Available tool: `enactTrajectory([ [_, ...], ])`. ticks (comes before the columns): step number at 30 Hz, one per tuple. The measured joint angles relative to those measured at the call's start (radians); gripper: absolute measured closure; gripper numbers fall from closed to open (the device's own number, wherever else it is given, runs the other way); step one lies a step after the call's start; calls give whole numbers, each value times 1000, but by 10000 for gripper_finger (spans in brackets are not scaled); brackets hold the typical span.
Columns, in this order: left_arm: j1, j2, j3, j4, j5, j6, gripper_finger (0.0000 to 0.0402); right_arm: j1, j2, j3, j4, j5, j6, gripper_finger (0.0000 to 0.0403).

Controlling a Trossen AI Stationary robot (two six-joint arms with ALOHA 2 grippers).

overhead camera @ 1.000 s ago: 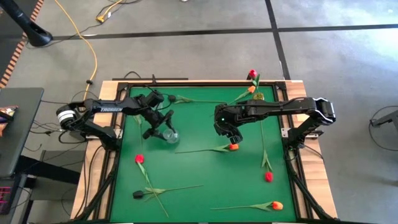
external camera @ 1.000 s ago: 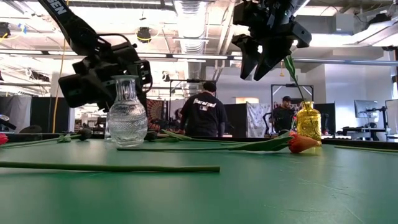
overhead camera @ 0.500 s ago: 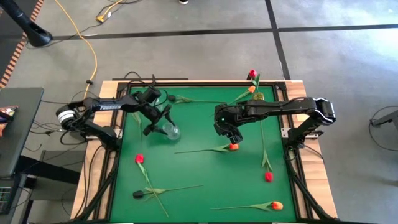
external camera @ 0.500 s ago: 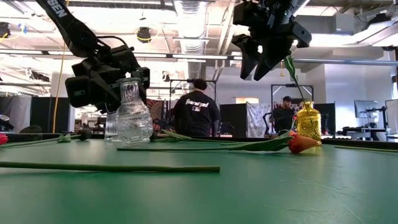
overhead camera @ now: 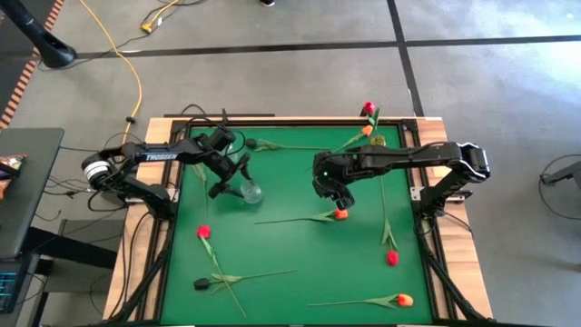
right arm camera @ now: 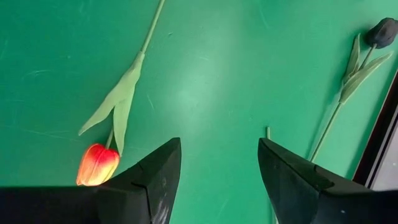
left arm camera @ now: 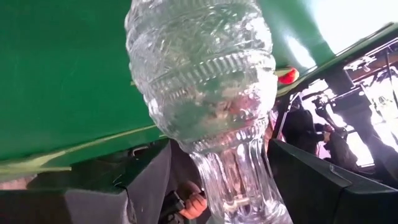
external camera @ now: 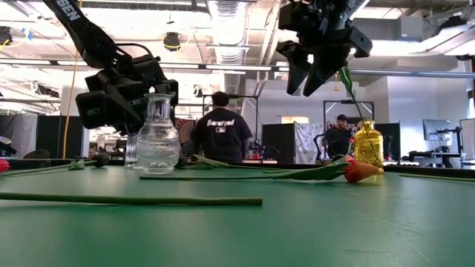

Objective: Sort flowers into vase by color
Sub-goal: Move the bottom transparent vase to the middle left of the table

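A clear cut-glass vase (overhead camera: 248,192) stands upright left of the table's middle, with my left gripper (overhead camera: 236,182) part open around it. My right gripper (external camera: 315,67) hangs open over the middle, nothing between its fingers, above an orange tulip (right arm camera: 97,165) lying on the cloth. More flowers lie flat: a red one (overhead camera: 203,232), a dark one (overhead camera: 201,283), a red one (overhead camera: 392,258) and an orange one (overhead camera: 405,299). At the far edge a yellow vase (external camera: 368,146) holds a stem. My left gripper has the clear vase's ribbed neck (left arm camera: 233,180) between its two fingers (left arm camera: 146,186). They come from the table's left side, slanting a little downward. The vase stays upright, its belly (external camera: 157,144) below the fingers and its foot down at the cloth.
A dark tulip (right arm camera: 380,31) lies near the table's black frame. Another flower (overhead camera: 272,145) lies along the far edge behind the clear vase. A long stem (external camera: 133,199) crosses the near cloth. People stand in the room beyond the table.
My left gripper has swung a little toward the far edge, and the clear vase has gone with it, still upright. My right gripper has kept still. A person in the room behind has walked to the left.
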State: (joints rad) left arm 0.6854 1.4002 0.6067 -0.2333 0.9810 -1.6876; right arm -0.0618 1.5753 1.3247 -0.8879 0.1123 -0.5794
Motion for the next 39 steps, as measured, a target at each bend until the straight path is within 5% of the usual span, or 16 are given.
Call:
enactTrajectory([
  [21, 45, 0, 18, -5, -99, 82, 147, -6, 0, 0, -2, 0, -5, 163],
  [39, 38, 0, 236, -276, -404, 413, 147, -6, 0, 0, -2, 0, -17, 163],
])
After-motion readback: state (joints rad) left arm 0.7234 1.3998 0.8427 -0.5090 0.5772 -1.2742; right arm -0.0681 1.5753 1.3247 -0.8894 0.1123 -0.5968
